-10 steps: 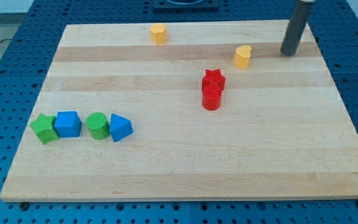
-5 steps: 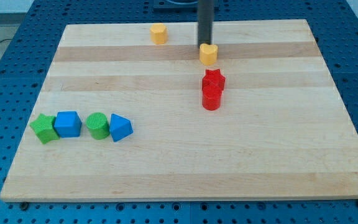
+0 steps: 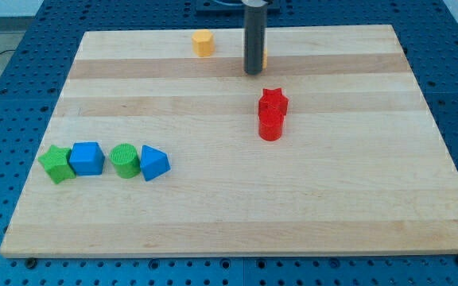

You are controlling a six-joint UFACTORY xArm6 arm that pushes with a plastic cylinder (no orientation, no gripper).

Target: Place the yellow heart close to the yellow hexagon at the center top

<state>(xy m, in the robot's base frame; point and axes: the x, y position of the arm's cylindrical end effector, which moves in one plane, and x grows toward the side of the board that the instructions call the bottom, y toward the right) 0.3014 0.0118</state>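
Observation:
The yellow hexagon [image 3: 203, 43] sits near the board's top edge, left of centre. My dark rod stands to its right, and my tip [image 3: 253, 73] rests on the board. The yellow heart [image 3: 265, 57] is almost fully hidden behind the rod; only a thin yellow sliver shows at the rod's right edge. The heart lies about a rod's width and a half to the right of the hexagon and slightly lower. I cannot tell whether my tip touches the heart.
A red star [image 3: 273, 101] and a red cylinder [image 3: 270, 125] stand together just below my tip. A green star [image 3: 56, 164], blue cube [image 3: 87, 158], green cylinder [image 3: 123, 160] and blue triangle [image 3: 154, 163] line up at the lower left.
My rod swept from the top right to the left and pushed the yellow heart leftward toward the hexagon. The rod now covers the heart. The other blocks have not moved.

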